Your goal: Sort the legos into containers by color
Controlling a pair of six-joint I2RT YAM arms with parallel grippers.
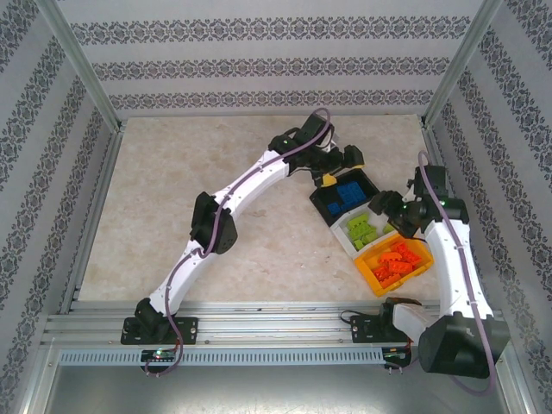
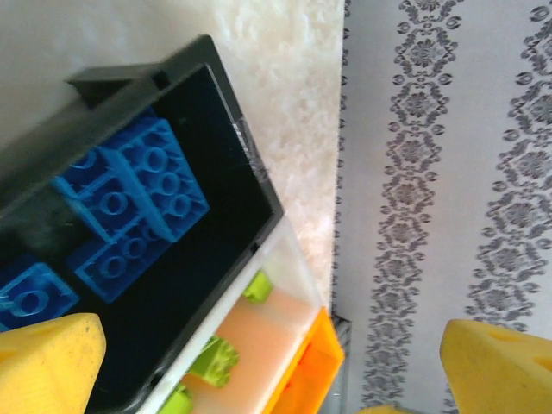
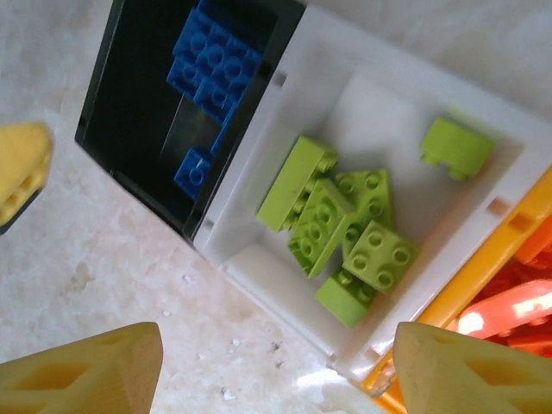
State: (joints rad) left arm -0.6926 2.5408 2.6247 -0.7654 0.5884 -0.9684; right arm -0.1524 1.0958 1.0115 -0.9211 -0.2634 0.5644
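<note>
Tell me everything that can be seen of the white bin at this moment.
The white bin is a small open-top rectangular container. It looks like plastic, with slightly translucent walls that have small notches in them. It sits upright on the table, the middle one in a row of three, its long sides against the black bin and the orange-yellow bin. Inside lie about six lime green bricks, five heaped together and one apart near a corner. There is no other colour in it, and part of its floor is bare.

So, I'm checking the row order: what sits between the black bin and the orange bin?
The white bin, holding lime green bricks, sits between the black bin and the orange bin; the right wrist view shows it.
</note>
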